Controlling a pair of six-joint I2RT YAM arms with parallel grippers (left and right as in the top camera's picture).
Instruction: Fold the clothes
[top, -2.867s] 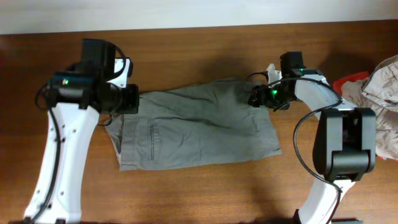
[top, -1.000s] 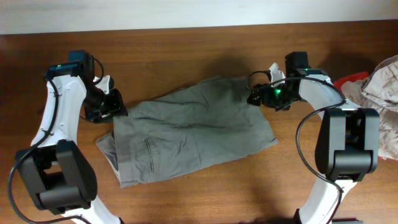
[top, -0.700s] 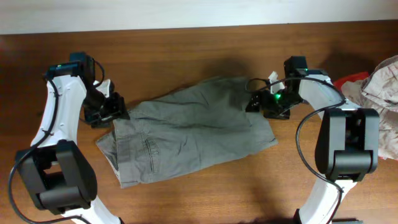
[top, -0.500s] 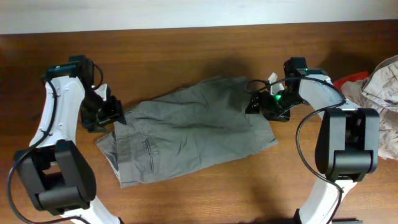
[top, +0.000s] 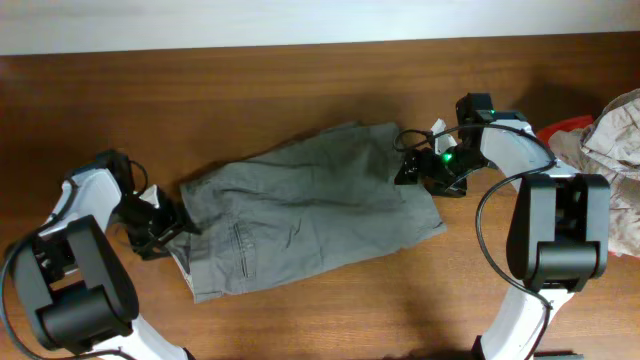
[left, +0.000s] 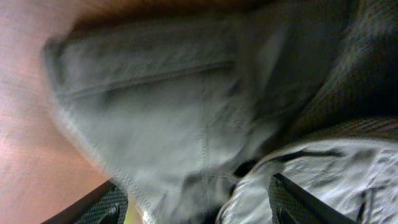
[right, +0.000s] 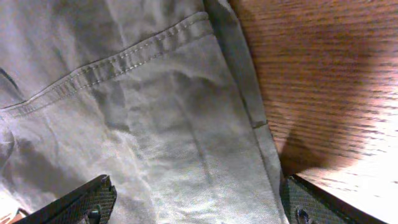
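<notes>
The grey shorts (top: 310, 215) lie spread on the counter (top: 300, 90) between the two arms, slightly askew, with the waist end (top: 192, 268) to the robot's left and the leg hems to its right. A heap of other clothes (top: 615, 125) sits well apart at the far right edge.

The left jaws stand wide apart at the waist end. Their fingertips (left: 107, 208) flank a bunched fold of cloth, though that view is blurred and no clamp on it shows. The right jaws are also spread open, fingertips (right: 87, 202) low over the stitched hem (right: 118, 62) where the fabric meets bare wood.

The cloth looks like a light woven cotton: limp, not slippery, and nothing in it can break. It will likely sag and crease wherever it is unsupported, and a pinch in the middle would drag up one layer only. The firmer parts are the doubled seams, so the waistband corner and the hem corner seem the best holds. Each grip should take both layers at the edge, and the two arms should lift together to keep the fold line straight.
</notes>
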